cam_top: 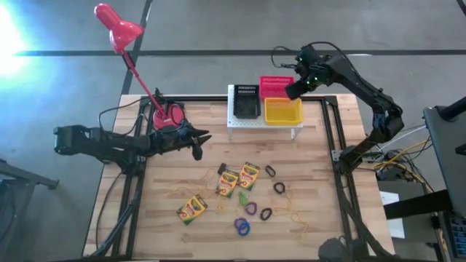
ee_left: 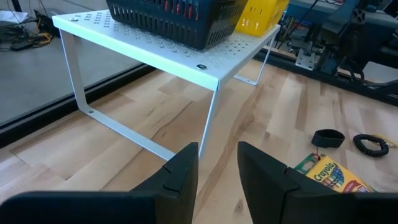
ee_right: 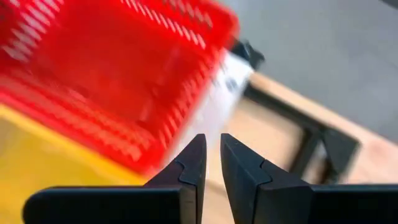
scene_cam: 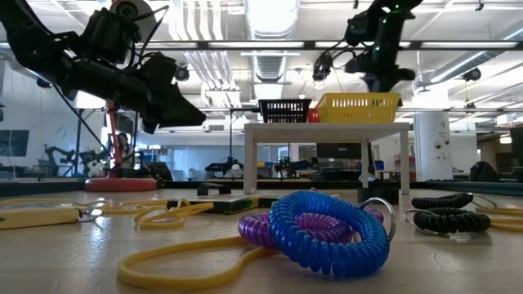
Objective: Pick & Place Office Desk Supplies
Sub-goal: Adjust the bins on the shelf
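Note:
The supplies lie on the wooden table toward its near side. There are three crayon boxes, black rings, a purple ring, a blue ring, a green one and yellow rubber bands. My left gripper hovers open and empty over the table's left part, pointing toward the white stand. My right gripper hangs above the red basket, pointing down. Its fingers are closed to a narrow slit with nothing in it.
At the far middle a white perforated stand carries a black basket, a red basket and a yellow basket. The base of a red gooseneck lamp sits at the far left, beside my left arm. Bare wood lies under the left gripper.

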